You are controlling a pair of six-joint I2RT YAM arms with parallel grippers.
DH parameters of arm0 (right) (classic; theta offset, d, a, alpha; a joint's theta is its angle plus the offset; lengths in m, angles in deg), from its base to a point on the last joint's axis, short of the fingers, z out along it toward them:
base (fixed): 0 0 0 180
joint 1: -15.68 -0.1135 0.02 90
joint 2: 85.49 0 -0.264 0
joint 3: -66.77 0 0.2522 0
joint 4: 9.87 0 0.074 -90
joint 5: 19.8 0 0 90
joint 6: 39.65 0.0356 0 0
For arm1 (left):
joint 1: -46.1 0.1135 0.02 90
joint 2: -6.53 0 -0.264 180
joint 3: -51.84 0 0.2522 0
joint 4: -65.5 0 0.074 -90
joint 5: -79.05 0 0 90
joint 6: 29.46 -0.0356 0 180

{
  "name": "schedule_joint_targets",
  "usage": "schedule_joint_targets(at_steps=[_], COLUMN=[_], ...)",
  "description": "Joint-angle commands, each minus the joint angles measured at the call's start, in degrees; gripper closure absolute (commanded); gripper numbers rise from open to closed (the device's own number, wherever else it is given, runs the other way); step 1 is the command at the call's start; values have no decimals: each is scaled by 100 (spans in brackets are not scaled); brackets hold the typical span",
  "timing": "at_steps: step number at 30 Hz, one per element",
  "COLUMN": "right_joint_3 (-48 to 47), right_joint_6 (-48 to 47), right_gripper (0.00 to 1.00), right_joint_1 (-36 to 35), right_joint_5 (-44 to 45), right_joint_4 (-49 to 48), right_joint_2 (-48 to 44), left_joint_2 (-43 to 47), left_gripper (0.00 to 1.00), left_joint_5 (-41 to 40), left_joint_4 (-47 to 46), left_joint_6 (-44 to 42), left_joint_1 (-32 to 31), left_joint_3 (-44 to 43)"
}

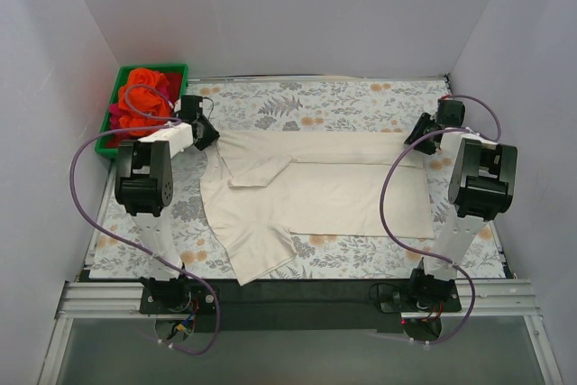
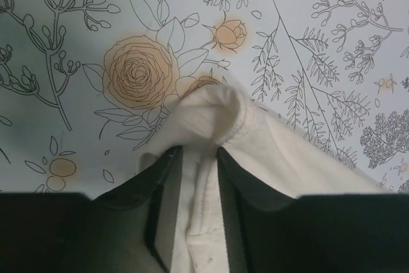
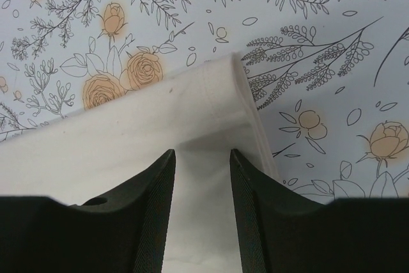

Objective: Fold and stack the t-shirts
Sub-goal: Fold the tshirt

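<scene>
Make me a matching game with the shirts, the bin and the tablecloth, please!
Things:
1. cream shirt
2. orange shirt
3. bin
4. tablecloth

What fits:
A. bunched up in the bin
B. covered in flowers
C. lying half folded in the middle
D. green

Pairs: 1-C, 2-A, 3-D, 4-B

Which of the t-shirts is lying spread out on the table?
The cream t-shirt, spread across the floral tablecloth. The orange t-shirt and the red t-shirt are bunched together in the green bin at the far left corner.
</scene>
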Motion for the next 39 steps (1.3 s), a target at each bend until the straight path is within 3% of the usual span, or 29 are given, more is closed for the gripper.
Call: schedule_joint_targets(at_steps=[1,9,14,18,22,26,31,39], right_joint_3=[-131,177,642,941,1389,1978,2655,3007], right_joint_6=[-247,-186,-159,-326,-388,-371,-397,-494], right_gripper=[59,57,55,47,40,39,39,39], right_joint_1=[-43,-729,-1739,-2512,-3057,-3155,-3155,-3155], right_joint_5=[86,-107,-274,-380,-362,-362,-266,-20], right_joint_4=[212,300,291,291,291,291,317,440], right_joint_2=[-274,-1478,-1980,-2358,-2718,-3166,-3800,-4248], left_joint_2=[501,1844,2698,2989,2972,2639,2164,1470], left_gripper=[67,34,30,28,30,40,59,64], left_joint_5=[-75,-74,-408,-1022,-1874,-2218,-2219,-2236], left_joint_4=[237,632,651,615,326,18,-220,-316], left_joint_6=[-136,-611,-1260,-2182,-2920,-3441,-3635,-3749], left_joint_1=[127,-407,-1585,-2840,-3555,-4012,-4154,-4154], left_joint_3=[-17,51,921,1607,2038,2022,1820,1503])
